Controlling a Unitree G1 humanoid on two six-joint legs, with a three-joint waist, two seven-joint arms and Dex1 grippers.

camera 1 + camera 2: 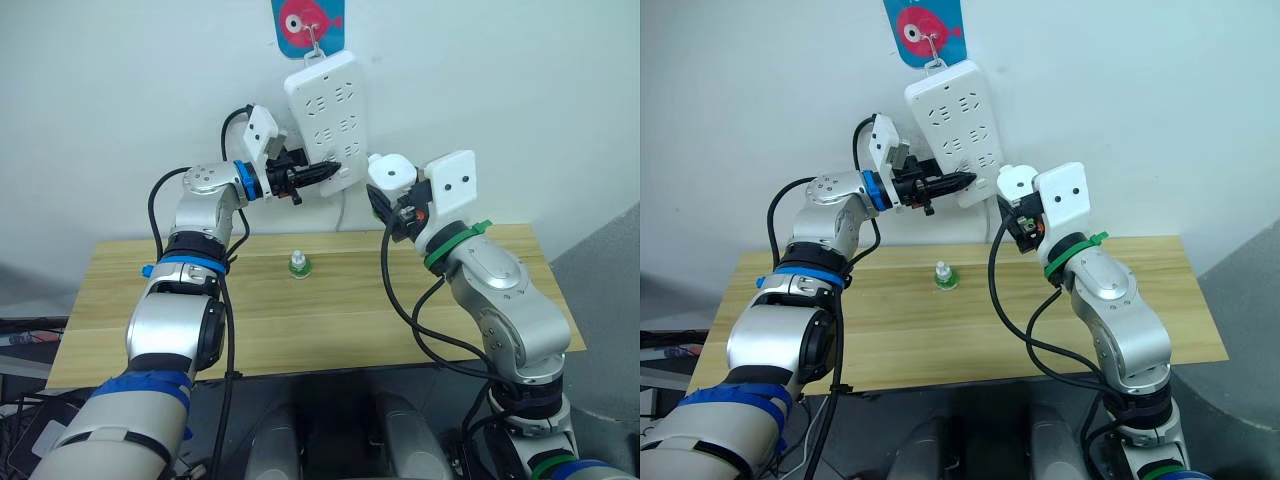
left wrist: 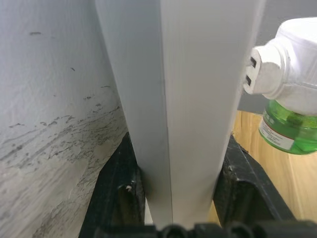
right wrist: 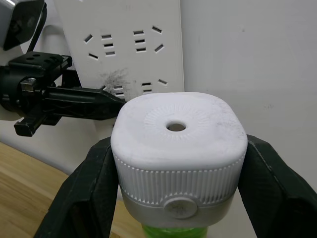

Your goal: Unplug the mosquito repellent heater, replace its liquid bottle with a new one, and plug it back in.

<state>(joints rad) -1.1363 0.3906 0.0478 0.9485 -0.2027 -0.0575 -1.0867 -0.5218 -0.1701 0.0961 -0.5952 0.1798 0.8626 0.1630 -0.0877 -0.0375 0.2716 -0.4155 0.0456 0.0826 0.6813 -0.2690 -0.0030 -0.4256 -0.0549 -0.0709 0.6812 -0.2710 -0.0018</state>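
The mosquito repellent heater [image 3: 178,144], a white rounded unit with a round vent hole, is unplugged and held in the air by my right gripper [image 1: 392,192], which is shut on its sides. A green liquid bottle [image 2: 290,130] hangs under it, and its two metal prongs [image 2: 250,69] point toward the white power strip [image 1: 330,105] on the wall, a short gap away. My left gripper [image 1: 325,172] is opening around the strip's left edge. Another small green bottle [image 1: 298,264] stands upright on the wooden table [image 1: 130,300], below both grippers.
The power strip hangs tilted from a hook under a blue and pink fish sticker [image 1: 308,22]. Its cord [image 1: 342,210] drops behind the table. The wall is close behind both grippers. The table's right end [image 1: 540,270] lies under my right arm.
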